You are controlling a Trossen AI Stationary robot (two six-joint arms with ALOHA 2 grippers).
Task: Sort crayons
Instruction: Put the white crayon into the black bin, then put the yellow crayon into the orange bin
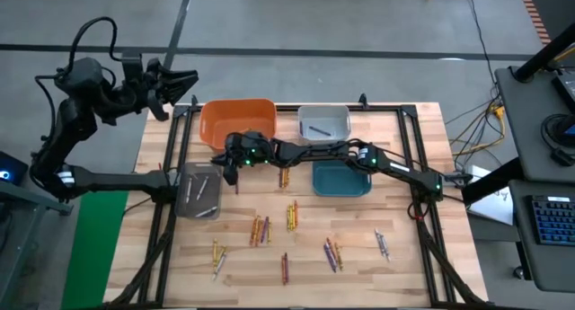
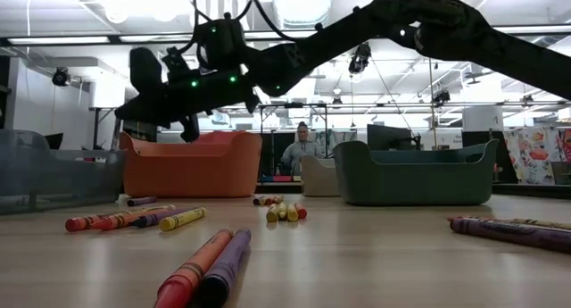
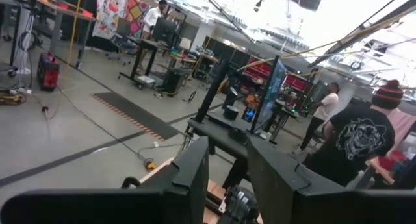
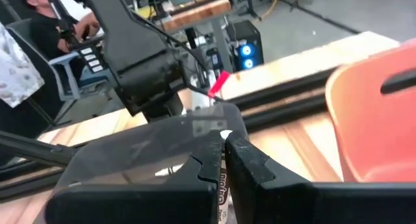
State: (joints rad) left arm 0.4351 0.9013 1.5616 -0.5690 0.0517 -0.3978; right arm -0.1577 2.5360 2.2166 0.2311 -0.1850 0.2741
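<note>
My right gripper [image 1: 218, 160] reaches level across the table, between the orange bin [image 1: 238, 121] and the dark grey bin [image 1: 199, 191], and is shut on a crayon [image 4: 223, 185]. In the low view it [image 2: 127, 112] hangs well above the tabletop. My left gripper [image 1: 184, 80] is raised beyond the table's far left corner, open and with nothing in it [image 3: 227, 178]. Several loose crayons lie flat on the wood: a red-orange pair [image 1: 284, 177], yellow ones [image 1: 292, 214], purple ones [image 1: 332, 253]. My right gripper pinches the crayon between its two fingers; only a strip of its paper wrapper [image 4: 224, 193] shows in the gap between them. The fingers lie level and point toward the table's left edge. The crayon is lifted clear of the table, by the dark grey bin's rim [image 4: 195, 123].
A pale grey bin [image 1: 323, 123] stands at the far middle and a teal bin [image 1: 341, 178] in front of it. The dark grey bin holds crayons. A black frame [image 1: 409, 130] runs around the table. People stand beyond the table [image 3: 361, 143].
</note>
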